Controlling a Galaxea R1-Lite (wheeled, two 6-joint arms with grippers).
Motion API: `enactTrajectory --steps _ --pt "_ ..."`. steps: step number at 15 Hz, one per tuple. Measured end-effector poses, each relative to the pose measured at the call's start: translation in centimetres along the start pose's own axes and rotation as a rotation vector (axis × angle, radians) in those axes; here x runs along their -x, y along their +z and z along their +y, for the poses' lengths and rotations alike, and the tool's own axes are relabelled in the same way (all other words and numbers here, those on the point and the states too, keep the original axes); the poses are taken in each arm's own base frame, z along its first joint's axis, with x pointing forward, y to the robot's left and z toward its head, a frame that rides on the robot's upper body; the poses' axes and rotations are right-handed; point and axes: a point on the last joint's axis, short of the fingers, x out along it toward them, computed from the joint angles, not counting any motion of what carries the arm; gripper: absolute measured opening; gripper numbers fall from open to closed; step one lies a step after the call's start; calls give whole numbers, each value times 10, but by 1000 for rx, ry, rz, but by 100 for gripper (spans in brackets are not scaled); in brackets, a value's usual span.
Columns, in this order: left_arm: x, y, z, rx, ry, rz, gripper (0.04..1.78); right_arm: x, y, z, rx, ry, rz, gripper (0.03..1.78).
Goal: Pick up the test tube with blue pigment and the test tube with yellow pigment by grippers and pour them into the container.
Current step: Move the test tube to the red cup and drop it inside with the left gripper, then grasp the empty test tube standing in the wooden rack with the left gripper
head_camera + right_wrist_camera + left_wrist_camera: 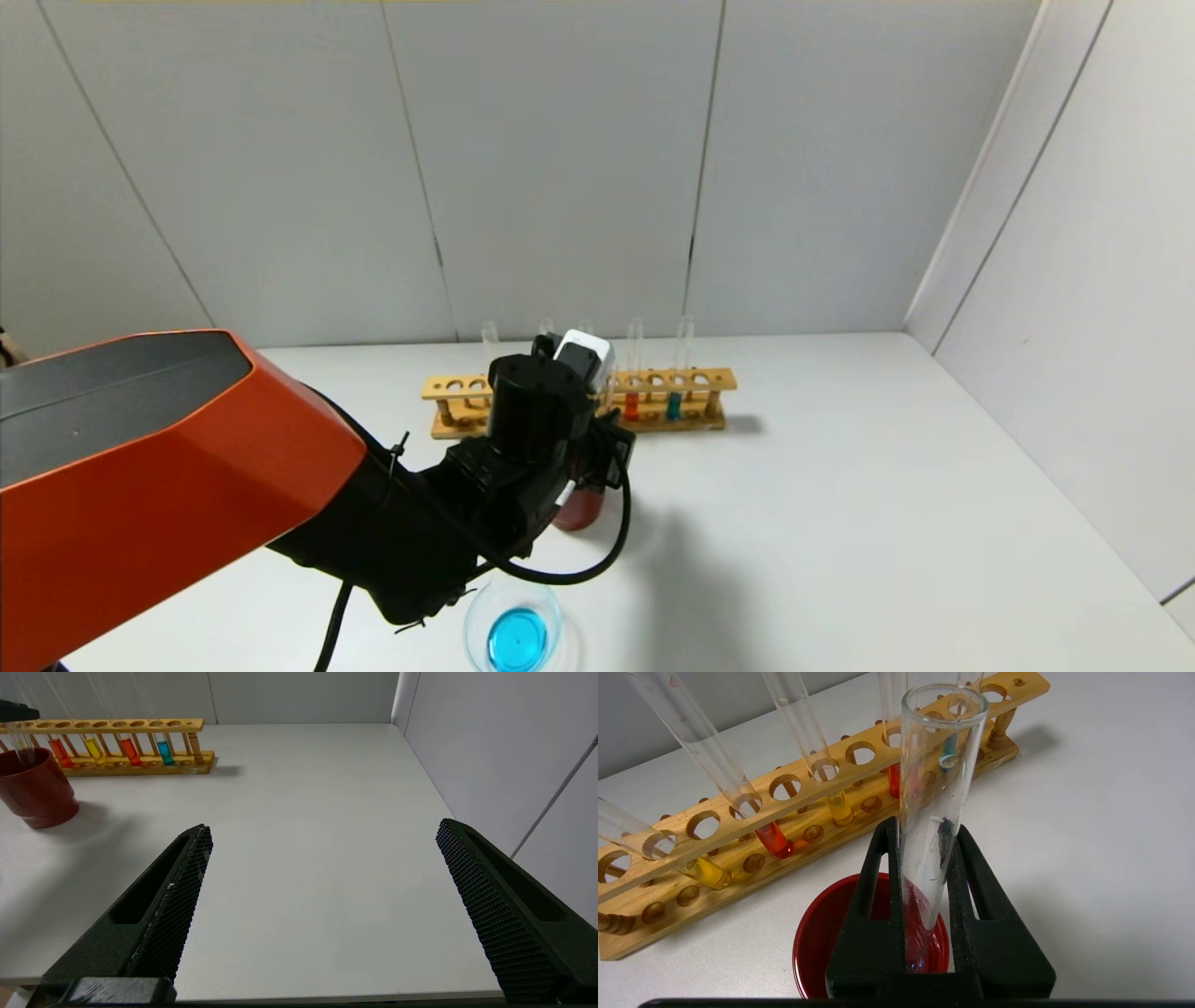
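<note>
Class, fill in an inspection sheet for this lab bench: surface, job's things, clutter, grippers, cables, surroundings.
Surface: white table, no spills seen.
Job's things: low clear glass beaker holds blue liquid; wooden rack holds tubes with orange-red, yellow and one teal-blue liquid; empty clear test tube held with its lower end in the dark red cup.
Clutter: nothing seen.
Grippers: left gripper clamps the empty tube; right gripper open, apart from the rack.
Cables: black cable loops under the left wrist.
Surroundings: grey panel walls.
</note>
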Motion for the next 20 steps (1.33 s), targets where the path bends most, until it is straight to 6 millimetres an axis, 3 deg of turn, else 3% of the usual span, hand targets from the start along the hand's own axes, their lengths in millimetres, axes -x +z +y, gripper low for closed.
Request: enactTrajectory --steps 4,9,12,15,20 --pt "0 0 0 -2 4 -2 50 0 0 0 0 0 0 175" --pt "3 4 1 -3 4 -12 129 0 0 0 0 0 0 175" --pt "11 14 4 -1 14 -35 163 0 0 0 0 0 0 175" --pt "35 33 14 -2 29 -72 175 0 0 0 0 0 0 175" --pt "97 52 63 -61 148 -99 175 0 0 0 0 0 0 175"
